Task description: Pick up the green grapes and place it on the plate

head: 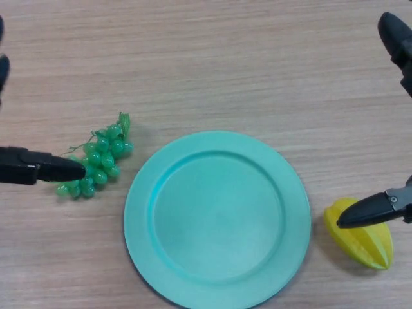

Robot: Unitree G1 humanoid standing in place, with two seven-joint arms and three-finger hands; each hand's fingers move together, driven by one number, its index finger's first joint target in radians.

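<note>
A bunch of green grapes (96,162) lies on the wooden table (244,64), just left of a round turquoise plate (217,219) and not on it. The left hand (38,168) reaches in from the left edge, one straight finger tip hovering above the bunch's left side, with nothing clasped. At right, the right hand (376,209) hangs with fingers spread apart above a yellow starfruit (367,248) beside the plate's rim.

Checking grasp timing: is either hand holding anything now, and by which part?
Nothing is lifted. The left hand has a finger above the green grapes, not gripping them. The right hand overlaps the yellow starfruit.
</note>
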